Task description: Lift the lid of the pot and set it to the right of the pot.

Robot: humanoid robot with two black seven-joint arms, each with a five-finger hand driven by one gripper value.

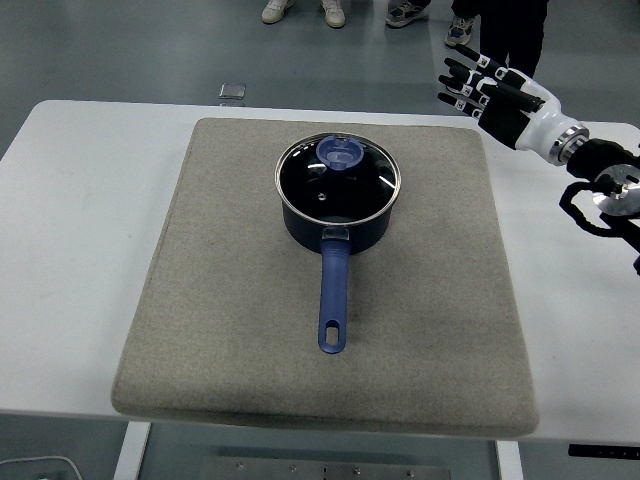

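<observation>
A dark blue pot stands on the grey mat, its long blue handle pointing toward the near edge. A glass lid with a steel rim and a blue knob rests on the pot. My right hand hovers above the table's far right corner, well to the right of the pot and behind it, fingers spread and empty. The left arm does not show.
The white table extends around the mat on all sides but the near one. The mat has bare room right of the pot. Feet of people stand on the floor beyond the far edge, near a small square floor plate.
</observation>
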